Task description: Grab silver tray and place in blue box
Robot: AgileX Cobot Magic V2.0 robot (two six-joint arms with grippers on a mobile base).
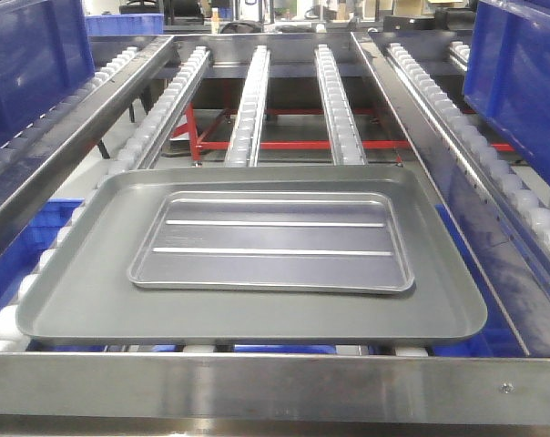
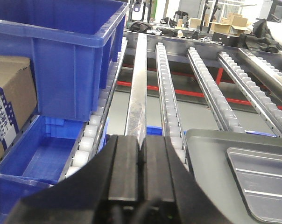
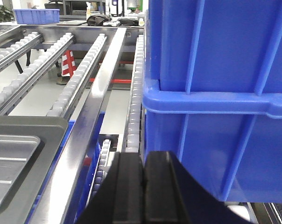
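Silver tray (image 1: 270, 241) lies inside the larger grey tray (image 1: 75, 300); left pincer (image 2: 142, 163) and right pincer (image 3: 143, 186) clenched, empty.

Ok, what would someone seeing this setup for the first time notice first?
The small shallow silver metal tray with two ridges lies inside a larger plain dull-grey tray at the near end of the roller conveyor. Along both sides of the conveyor stand deep bright-blue plastic crates, one at the right and one at the left.
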